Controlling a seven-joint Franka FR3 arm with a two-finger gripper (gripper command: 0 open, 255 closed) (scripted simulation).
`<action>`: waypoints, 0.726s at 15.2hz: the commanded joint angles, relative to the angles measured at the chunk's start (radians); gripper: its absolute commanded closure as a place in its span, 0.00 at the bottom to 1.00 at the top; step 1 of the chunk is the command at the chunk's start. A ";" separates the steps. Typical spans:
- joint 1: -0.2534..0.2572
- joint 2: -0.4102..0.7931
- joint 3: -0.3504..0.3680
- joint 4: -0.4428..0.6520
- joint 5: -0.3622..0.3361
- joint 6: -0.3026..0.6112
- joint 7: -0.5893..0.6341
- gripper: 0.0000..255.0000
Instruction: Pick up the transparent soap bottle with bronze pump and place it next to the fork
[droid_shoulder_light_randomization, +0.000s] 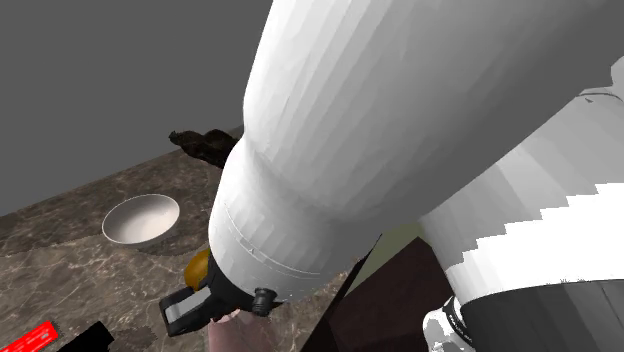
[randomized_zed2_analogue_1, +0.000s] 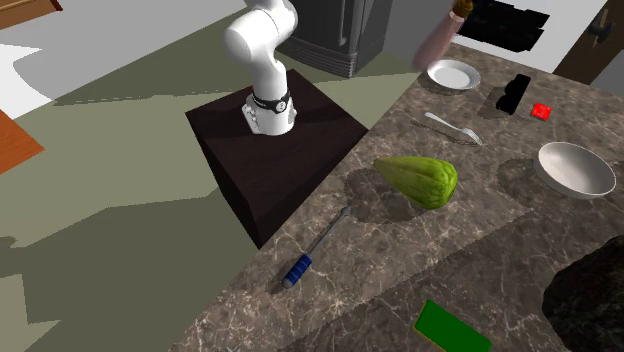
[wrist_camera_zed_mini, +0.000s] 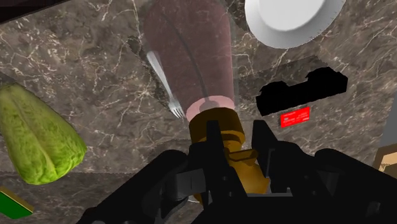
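The counter (randomized_zed2_analogue_1: 500, 260) looks like polished dark-brown stone, veined pale like marble. The soap bottle (wrist_camera_zed_mini: 191, 57) has a clear, pink-tinted body through which the veining shows; its pump (wrist_camera_zed_mini: 219, 137) is bronze-gold with a dull metallic sheen. The gripper (wrist_camera_zed_mini: 236, 135) is matt black. The fork (randomized_zed2_analogue_1: 452, 128) looks like bright grey metal; the plate (randomized_zed2_analogue_1: 453, 74) at its twelve o'clock in the second exterior view is smooth white, as is the bowl (randomized_zed2_analogue_1: 575, 168) at its four o'clock. The green vegetable (randomized_zed2_analogue_1: 418, 180) has rough, ridged skin. The screwdriver (randomized_zed2_analogue_1: 318, 245) has a grey metal shaft and blue handle. The stand (randomized_zed2_analogue_1: 270, 170) is matt dark brown, the arm (randomized_zed2_analogue_1: 262, 50) smooth white.
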 joint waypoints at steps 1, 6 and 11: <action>0.001 -0.002 0.002 -0.028 0.000 0.028 0.004 1.00; 0.000 0.007 0.014 -0.087 -0.008 0.093 0.021 1.00; -0.004 0.024 0.028 -0.141 -0.024 0.158 0.042 1.00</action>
